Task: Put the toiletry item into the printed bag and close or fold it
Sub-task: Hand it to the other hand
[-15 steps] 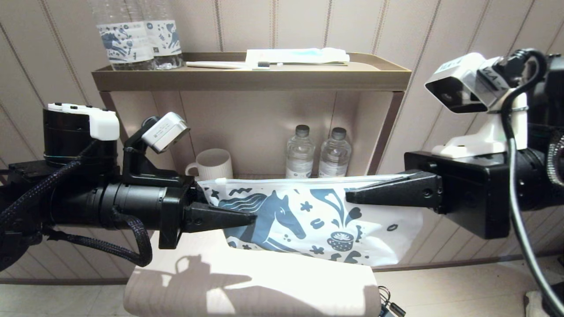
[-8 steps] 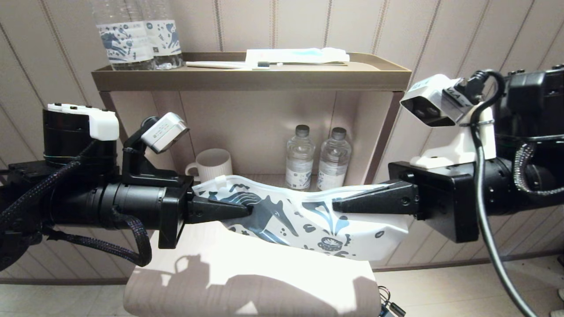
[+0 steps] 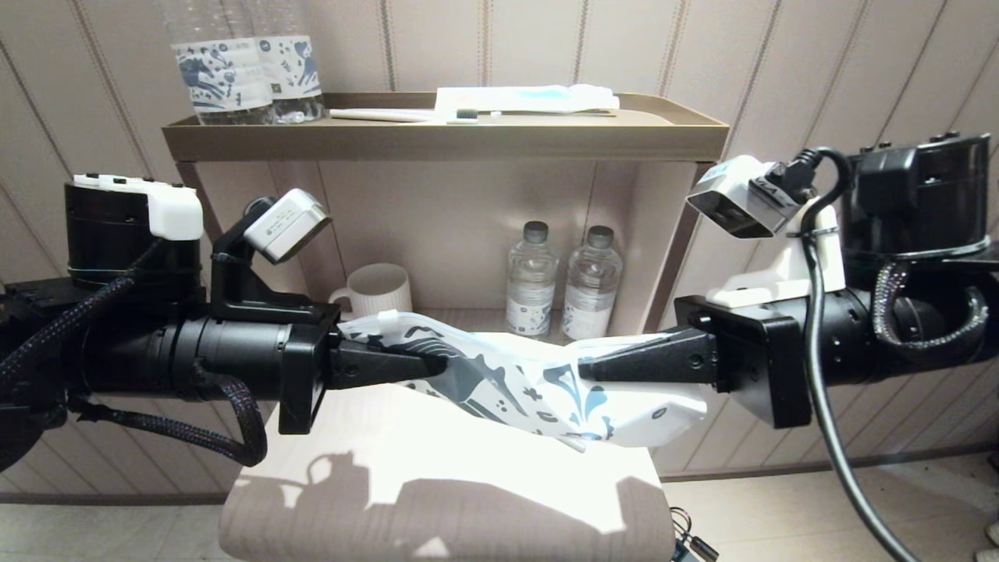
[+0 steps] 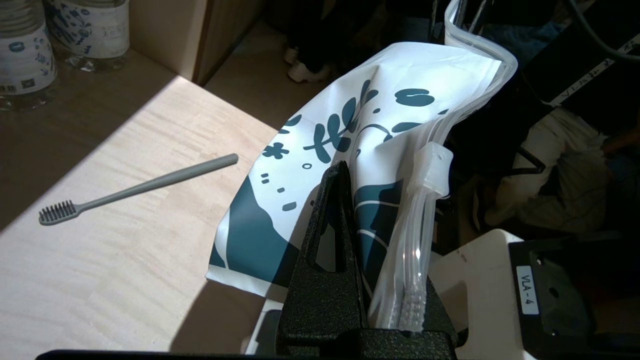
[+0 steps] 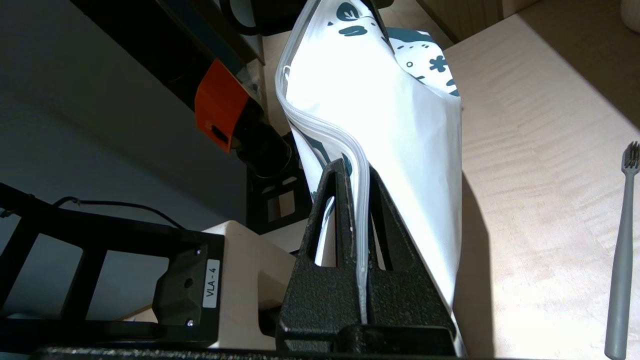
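Observation:
The printed bag (image 3: 538, 384), white with a dark blue horse, hangs slack and buckled between my two grippers above the light wooden table (image 3: 437, 484). My left gripper (image 3: 441, 363) is shut on its zip end, where the clear slider (image 4: 432, 167) sits. My right gripper (image 3: 585, 371) is shut on the zip strip at the other end, as the right wrist view shows (image 5: 356, 170). The grey toothbrush (image 4: 140, 187) lies flat on the table beyond the bag, apart from it; the right wrist view also shows this toothbrush (image 5: 622, 260). In the head view only the end of its handle shows, below the bag's lower edge.
Behind the table stands a brown shelf unit; its top tray (image 3: 445, 140) carries two large bottles (image 3: 242, 70), a white toothbrush (image 3: 414, 115) and a blue-striped packet (image 3: 531, 97). The lower shelf holds a mug (image 3: 378, 290) and two small bottles (image 3: 562, 273).
My right gripper has moved left toward the left gripper. The bag, stretched flat a second ago, has gone slack, twisted and sagged in the middle.

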Robot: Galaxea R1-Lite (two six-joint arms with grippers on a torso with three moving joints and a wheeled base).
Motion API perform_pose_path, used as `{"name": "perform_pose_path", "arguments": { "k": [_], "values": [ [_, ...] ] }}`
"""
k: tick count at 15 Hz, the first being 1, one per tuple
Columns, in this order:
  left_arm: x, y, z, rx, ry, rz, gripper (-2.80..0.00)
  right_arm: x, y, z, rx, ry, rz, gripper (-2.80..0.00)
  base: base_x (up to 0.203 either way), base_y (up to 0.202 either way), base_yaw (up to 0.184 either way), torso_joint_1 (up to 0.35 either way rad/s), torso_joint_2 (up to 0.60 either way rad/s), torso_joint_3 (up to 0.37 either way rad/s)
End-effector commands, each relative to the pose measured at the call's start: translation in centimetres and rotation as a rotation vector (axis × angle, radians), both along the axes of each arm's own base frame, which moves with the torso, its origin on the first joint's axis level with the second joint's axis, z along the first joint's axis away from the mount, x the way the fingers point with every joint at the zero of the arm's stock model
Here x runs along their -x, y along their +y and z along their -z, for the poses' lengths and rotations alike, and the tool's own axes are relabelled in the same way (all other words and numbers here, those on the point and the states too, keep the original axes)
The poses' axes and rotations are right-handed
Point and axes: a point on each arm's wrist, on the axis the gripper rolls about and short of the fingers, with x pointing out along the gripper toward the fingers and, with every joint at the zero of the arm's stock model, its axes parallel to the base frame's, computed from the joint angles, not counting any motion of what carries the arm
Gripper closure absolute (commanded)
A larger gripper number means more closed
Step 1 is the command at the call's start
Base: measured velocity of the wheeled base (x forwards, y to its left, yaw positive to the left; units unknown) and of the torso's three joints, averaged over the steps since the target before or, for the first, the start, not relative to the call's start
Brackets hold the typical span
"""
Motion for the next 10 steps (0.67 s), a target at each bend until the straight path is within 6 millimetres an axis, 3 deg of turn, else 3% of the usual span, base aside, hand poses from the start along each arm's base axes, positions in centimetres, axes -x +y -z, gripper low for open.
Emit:
{"name": "perform_pose_path", "arguments": {
  "k": [1,2,3,10],
  "values": [
    [0.02,-0.01,0.07,0.001,0.002,0.004,0.0,-0.05,0.0,-0.02,-0.002,-0.001,-0.004,0.0,0.0,0.0,0.0,0.0,0.0,0.0],
    [-0.01,-0.02,0.15,-0.001,0.002,0.005,0.0,-0.11,0.03,-0.13,-0.004,-0.002,-0.002,0.0,0.0,0.0,0.0,0.0,0.0,0.0],
    [-0.02,-0.03,0.23,-0.003,0.003,0.005,0.0,-0.12,0.02,-0.16,-0.005,-0.005,-0.003,-2.8,0.0,0.0,0.0,0.0,0.0,0.0],
    [-0.36,-0.2,0.87,-0.022,0.039,0.006,0.0,-0.54,0.04,-0.43,-0.009,-0.017,0.006,-2.8,0.0,0.0,0.0,0.0,0.0,0.0]
  ]
}}
